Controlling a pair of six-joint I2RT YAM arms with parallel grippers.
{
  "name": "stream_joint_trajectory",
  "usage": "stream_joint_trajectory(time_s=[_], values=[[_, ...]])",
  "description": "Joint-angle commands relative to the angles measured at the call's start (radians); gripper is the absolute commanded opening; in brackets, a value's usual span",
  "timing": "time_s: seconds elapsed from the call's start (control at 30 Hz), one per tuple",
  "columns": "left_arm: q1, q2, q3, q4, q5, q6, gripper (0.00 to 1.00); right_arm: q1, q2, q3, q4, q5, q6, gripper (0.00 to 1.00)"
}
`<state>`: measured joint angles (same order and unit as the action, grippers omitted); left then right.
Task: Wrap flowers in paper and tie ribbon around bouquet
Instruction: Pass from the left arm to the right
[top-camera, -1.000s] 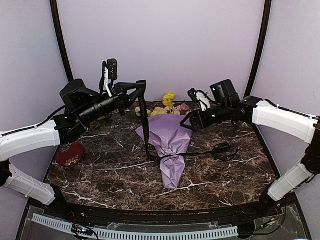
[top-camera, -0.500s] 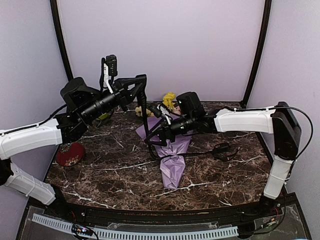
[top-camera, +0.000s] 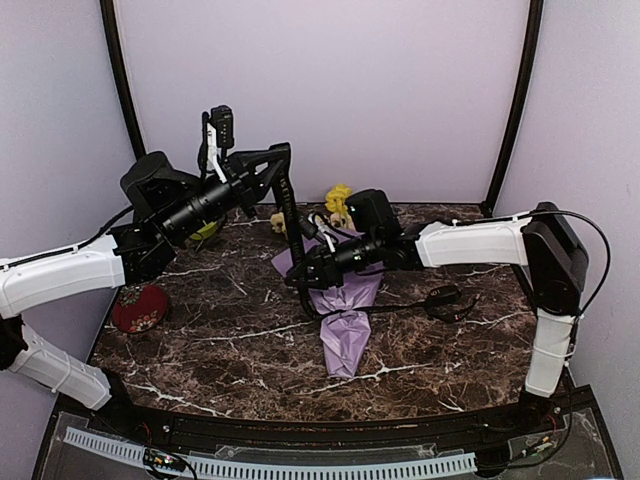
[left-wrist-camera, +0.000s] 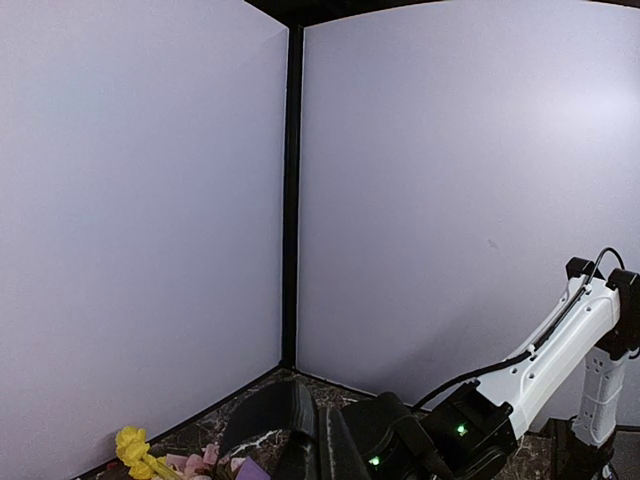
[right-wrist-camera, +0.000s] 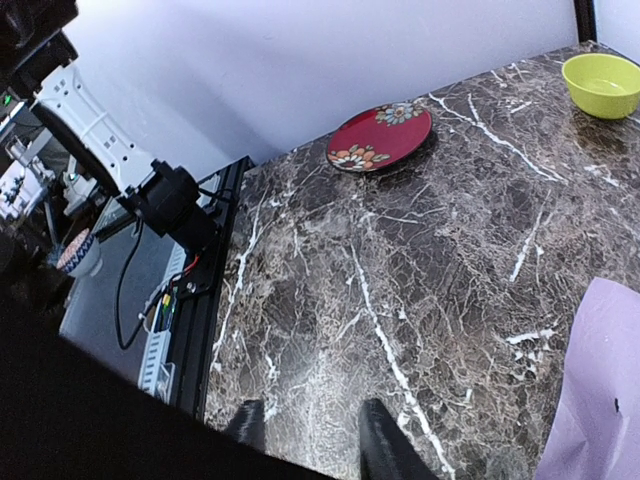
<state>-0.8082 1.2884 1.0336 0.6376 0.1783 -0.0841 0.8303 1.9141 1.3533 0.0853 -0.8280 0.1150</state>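
Left gripper (top-camera: 284, 156) is up high over the back of the marble table (top-camera: 220, 345), fingers pinched tight on the top end of the black ribbon (top-camera: 292, 232). The ribbon hangs straight down from that grip to the tabletop. There it runs across the narrow waist of the bouquet (top-camera: 345, 325) and trails off right into a loose heap. The bouquet lies mid-table, lilac paper (top-camera: 350, 285) coned, point toward the arms. The yellow and pink flowers (top-camera: 338, 197) spill out the far end.

Right gripper (top-camera: 298, 274) reaches in low from the right, right beside the hanging ribbon at the bouquet's left edge. In the right wrist view its jaws stand apart, bare marble between the tips and nothing gripped. A red plate (top-camera: 140, 307) sits far left, with a green bowl (right-wrist-camera: 603, 83) beyond it.
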Motion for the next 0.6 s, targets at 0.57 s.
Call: stream_joint_trajectory(time_s=[0.57], values=[[0.173,0.048,-0.078,-0.522,-0.462,-0.278,0.0,-0.007,-0.094,-0.114,0.004,-0.003,0.03,0.0]])
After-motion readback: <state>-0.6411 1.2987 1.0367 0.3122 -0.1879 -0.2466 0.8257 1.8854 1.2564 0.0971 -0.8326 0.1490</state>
